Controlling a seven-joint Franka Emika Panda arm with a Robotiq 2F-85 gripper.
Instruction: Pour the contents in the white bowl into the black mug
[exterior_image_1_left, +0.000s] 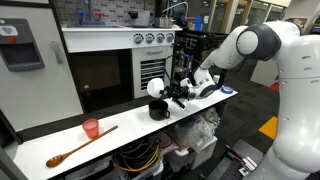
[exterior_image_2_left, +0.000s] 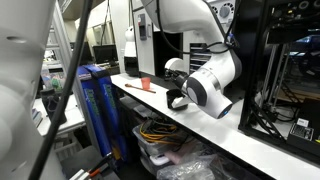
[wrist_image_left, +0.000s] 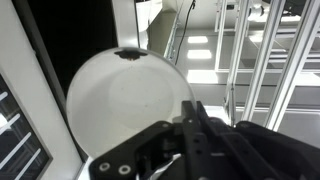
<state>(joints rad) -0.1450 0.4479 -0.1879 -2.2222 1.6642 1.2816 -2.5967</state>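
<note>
Gripper (exterior_image_1_left: 174, 93) was found clamped on the rim of the white bowl (exterior_image_1_left: 156, 87). The bowl was tipped on edge, its pale inside (wrist_image_left: 125, 105) filling the wrist view. It hung just above the black mug (exterior_image_1_left: 158, 110), which stood upright on the narrow white table (exterior_image_1_left: 120, 138). The contents were visible in the wrist view as a small dark clump by the rim.

Judgement: the pour was in hand. The bowl's low lip should sit over the mug's mouth, with slow rotation and no sideways drift, so nothing lands on the table.

Room: the oven front (exterior_image_1_left: 105, 75) stood close behind the mug, and the table's front edge lay near. The pink-red cup (exterior_image_1_left: 91, 128) and wooden spoon (exterior_image_1_left: 80, 148) lay close together along the table, clear of the work
</note>
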